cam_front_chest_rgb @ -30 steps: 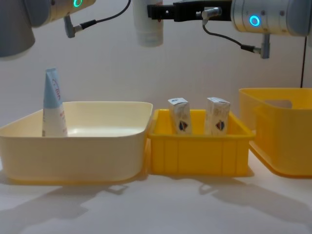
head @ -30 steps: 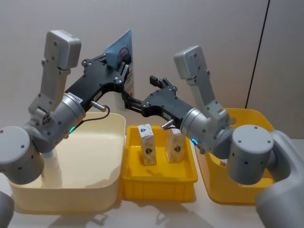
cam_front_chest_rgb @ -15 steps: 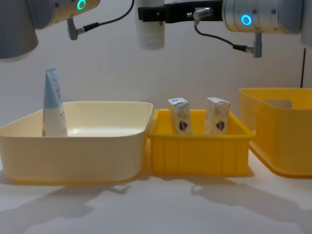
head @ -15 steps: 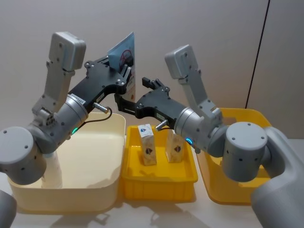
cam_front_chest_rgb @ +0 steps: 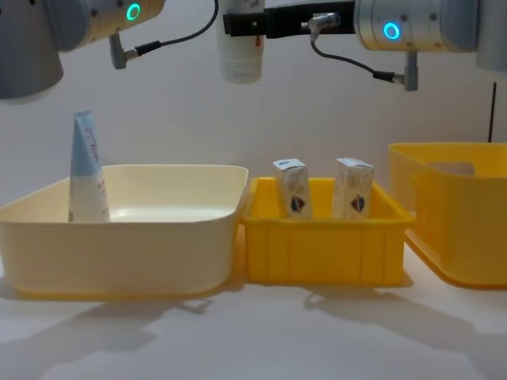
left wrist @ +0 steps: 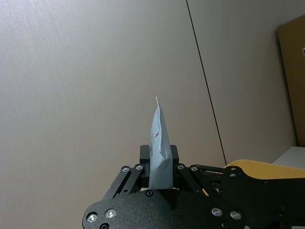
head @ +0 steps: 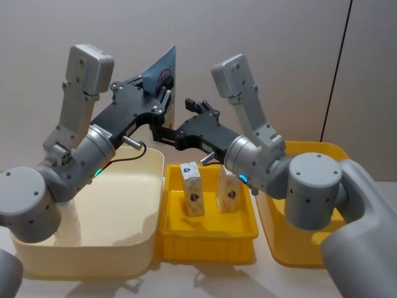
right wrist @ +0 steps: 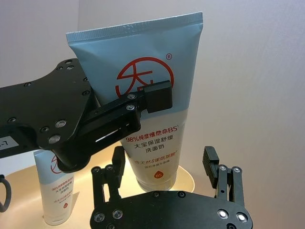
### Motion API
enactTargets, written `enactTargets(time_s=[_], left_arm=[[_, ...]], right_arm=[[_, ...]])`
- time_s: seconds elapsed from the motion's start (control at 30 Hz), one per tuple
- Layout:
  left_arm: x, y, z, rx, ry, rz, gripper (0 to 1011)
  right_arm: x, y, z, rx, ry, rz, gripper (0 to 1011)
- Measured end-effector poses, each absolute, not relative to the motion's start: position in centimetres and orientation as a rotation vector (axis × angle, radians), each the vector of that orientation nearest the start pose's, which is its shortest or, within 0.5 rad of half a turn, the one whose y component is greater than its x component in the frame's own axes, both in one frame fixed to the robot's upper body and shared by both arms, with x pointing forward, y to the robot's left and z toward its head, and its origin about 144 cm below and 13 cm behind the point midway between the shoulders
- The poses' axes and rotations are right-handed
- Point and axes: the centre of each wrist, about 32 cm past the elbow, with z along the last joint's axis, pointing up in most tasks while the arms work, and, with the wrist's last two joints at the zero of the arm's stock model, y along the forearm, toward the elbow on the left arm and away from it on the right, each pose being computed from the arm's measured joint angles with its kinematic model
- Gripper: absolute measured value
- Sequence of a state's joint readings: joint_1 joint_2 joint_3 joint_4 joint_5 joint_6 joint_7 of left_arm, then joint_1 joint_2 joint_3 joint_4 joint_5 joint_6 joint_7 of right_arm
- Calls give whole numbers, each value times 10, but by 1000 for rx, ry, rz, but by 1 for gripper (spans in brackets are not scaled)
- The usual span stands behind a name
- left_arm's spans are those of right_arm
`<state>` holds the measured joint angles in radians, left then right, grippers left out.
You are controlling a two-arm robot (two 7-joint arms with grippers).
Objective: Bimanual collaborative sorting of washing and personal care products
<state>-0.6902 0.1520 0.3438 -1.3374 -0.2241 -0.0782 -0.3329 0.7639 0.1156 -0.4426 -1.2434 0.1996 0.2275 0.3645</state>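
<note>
A tube (cam_front_chest_rgb: 85,170) stands upright in the cream tub (cam_front_chest_rgb: 119,245) at the left. High above the tub's right rim, the left pincer (left wrist: 160,167) is clenched on a second tube (right wrist: 138,47), which is upright with its crimp up and cap end down. The right pincer (right wrist: 163,167) is released and reaches in from the right. Its fingers (right wrist: 114,164) are spread either side of the cap end, below the left's grip. It looks lined up to close there for a handover. Two cartons (cam_front_chest_rgb: 291,188) stand in the yellow tray (cam_front_chest_rgb: 325,253).

Robot lab bench (cam_front_chest_rgb: 253,332): bare wall (cam_front_chest_rgb: 182,119), plastic tubs (cam_front_chest_rgb: 119,237).
</note>
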Motion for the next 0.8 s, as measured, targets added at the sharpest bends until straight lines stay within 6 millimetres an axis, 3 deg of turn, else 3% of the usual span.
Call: enactTargets(time_s=[0.8], left_arm=[[606, 181, 1336, -230, -437, 935, 216]], right_arm=[[635, -122, 1340, -109, -183, -808, 1001]])
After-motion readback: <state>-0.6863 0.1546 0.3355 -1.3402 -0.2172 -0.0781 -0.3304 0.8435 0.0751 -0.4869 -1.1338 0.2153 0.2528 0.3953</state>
